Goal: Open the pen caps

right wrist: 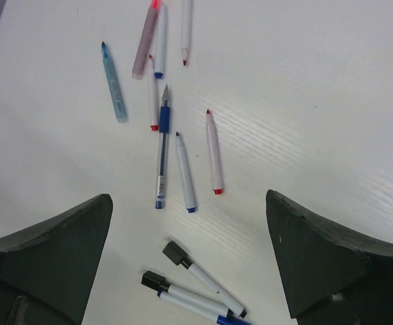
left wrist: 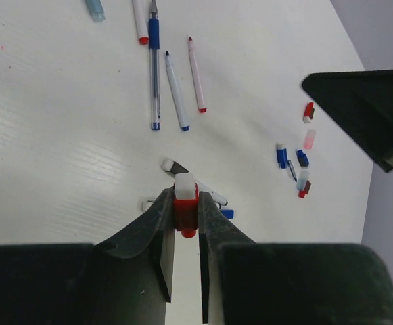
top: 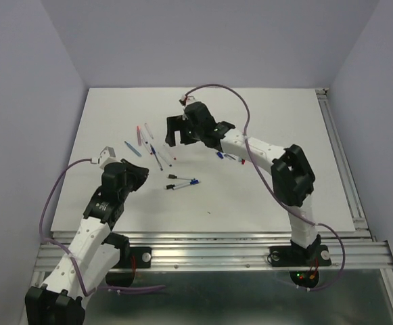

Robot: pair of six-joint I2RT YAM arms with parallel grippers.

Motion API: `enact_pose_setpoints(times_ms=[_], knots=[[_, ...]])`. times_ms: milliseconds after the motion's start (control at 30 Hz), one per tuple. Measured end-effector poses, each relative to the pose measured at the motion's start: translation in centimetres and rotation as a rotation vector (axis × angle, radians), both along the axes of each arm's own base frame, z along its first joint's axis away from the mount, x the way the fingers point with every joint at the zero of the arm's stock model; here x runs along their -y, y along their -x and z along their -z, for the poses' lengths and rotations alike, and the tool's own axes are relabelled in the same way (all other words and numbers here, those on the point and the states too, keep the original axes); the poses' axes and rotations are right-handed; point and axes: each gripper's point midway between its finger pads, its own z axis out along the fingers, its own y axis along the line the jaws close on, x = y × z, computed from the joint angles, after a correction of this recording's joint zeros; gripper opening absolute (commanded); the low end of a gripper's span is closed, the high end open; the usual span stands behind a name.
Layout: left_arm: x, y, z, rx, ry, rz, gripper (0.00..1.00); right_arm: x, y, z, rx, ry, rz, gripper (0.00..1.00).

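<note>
L claw point(left wrist: 185, 195): you're pinching a red-and-white pen piece point(left wrist: 185, 210) clear of the table point(left wrist: 61, 156), likely carrying it to set down | R claw point(top: 176, 133): you're hovering spread wide, empty, over pens, probably lining up a pick | loose pen caps point(left wrist: 281, 156): lying clustered aside | black-capped pens point(right wrist: 206, 282): waiting unopened
</note>
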Motion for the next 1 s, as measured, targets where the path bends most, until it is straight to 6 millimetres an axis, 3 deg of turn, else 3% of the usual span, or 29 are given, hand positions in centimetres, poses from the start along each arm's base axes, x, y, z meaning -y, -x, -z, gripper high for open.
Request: enact_pose_setpoints(times_ms=[100, 233, 300, 367, 467, 567, 733, 1000], knots=[[0.8, -0.2, 0.0, -0.011, 0.005, 0.038, 0.0, 2.8, 0.4, -5.1, 0.085, -0.04, 0.107, 1.0], [3.6, -0.6, -0.1, -0.026, 0.009, 0.139, 0.0, 9.0, 2.0, -8.4, 0.142, -0.076, 0.347, 1.0], [6.3, -0.7, -0.1, -0.045, -0.006, 0.219, 0.0, 12.6, 3.9, -7.8, 0.127, -0.089, 0.46, 1.0], [9.0, -0.7, -0.1, -0.056, -0.023, 0.298, 0.0, 16.7, 6.5, -5.7, 0.092, -0.085, 0.579, 1.0], [13.9, -1.4, 0.0, -0.086, -0.052, 0.415, 0.0, 20.8, 9.2, -1.4, 0.028, -0.03, 0.694, 1.0], [16.8, -3.1, 0.4, -0.102, -0.064, 0.457, 0.0, 24.0, 11.2, 1.4, -0.014, 0.042, 0.796, 1.0], [21.0, -5.8, 2.8, -0.153, -0.091, 0.506, 0.01, 26.8, 11.9, 0.1, 0.02, -0.001, 0.938, 1.0], [27.6, -7.6, 6.0, -0.216, -0.127, 0.605, 0.03, 30.1, 12.8, -1.5, 0.092, -0.062, 1.065, 1.0]])
